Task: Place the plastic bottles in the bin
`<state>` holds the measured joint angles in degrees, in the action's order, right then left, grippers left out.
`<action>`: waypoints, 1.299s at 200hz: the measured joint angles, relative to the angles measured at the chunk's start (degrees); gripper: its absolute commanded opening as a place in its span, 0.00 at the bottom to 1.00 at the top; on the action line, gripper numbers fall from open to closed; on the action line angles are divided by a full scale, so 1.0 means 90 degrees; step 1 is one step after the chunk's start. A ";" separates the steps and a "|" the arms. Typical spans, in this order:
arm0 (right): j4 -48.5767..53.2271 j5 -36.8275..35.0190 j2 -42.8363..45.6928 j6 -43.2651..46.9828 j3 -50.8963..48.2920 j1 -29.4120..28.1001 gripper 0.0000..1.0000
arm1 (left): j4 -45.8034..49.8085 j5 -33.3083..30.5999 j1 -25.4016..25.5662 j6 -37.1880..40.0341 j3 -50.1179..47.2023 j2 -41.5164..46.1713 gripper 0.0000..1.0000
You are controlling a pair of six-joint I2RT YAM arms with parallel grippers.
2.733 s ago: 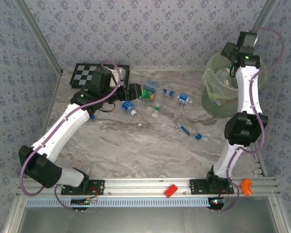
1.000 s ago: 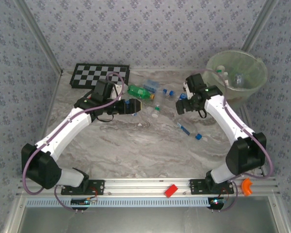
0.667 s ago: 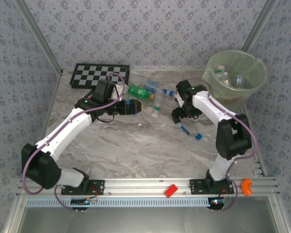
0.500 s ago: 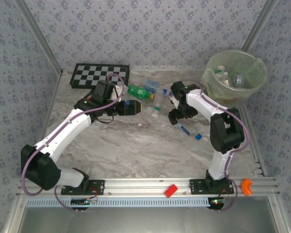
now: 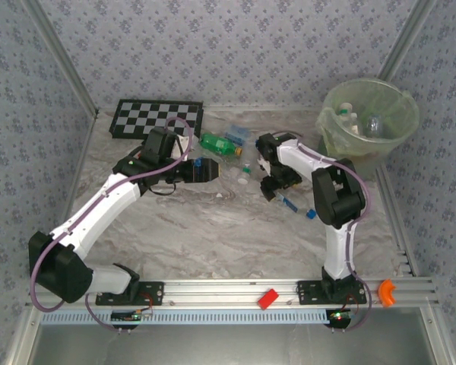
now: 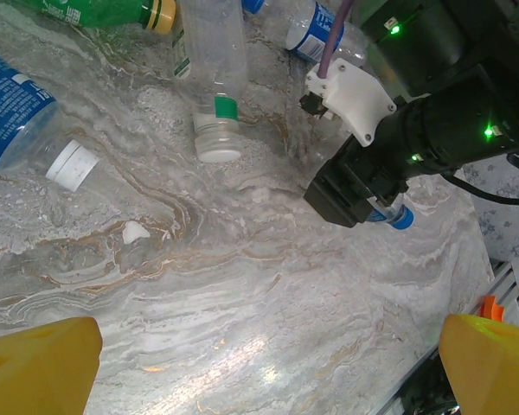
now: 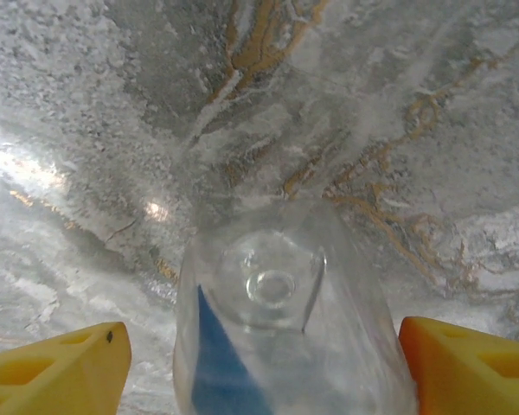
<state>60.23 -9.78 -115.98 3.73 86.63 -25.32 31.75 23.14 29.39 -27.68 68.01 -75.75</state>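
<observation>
Clear plastic bottle (image 7: 285,346) with a blue label lies on the marble worktop (image 7: 415,104). The right jaws stand open on both sides of it, not touching. More bottles (image 6: 212,78) lie nearby. The left jaws are wide and hold nothing. The green bin (image 5: 342,156) stands far right.

Enclosed cell, papered walls, marble top.
Walls (image 5: 235,46) grey-blue floral pattern on three sides; aluminium corner posts (image 5: 67,65); veined grey-beige marble tabletop (image 5: 213,236); slotted aluminium rail (image 5: 213,290) along near edge. Even, soft light.
</observation>
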 measured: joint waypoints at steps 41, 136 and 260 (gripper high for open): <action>0.0041 -0.0180 -0.0163 0.0007 0.0046 -0.0109 0.65 | 0.0027 0.0000 0.0000 0.0000 0.0000 0.0002 1.00; 0.0051 -0.0231 0.0556 -0.0129 0.0214 -0.0138 0.47 | 0.0061 0.0002 0.0000 -0.0002 0.0000 0.0095 1.00; 0.0083 0.0044 0.2552 -0.0767 0.2382 0.0996 0.47 | -0.0034 0.0126 0.0034 0.0000 0.0100 0.0095 1.00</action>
<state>60.97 -9.39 -93.01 -3.18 108.07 -16.36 31.44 24.27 29.69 -27.68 68.90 -74.89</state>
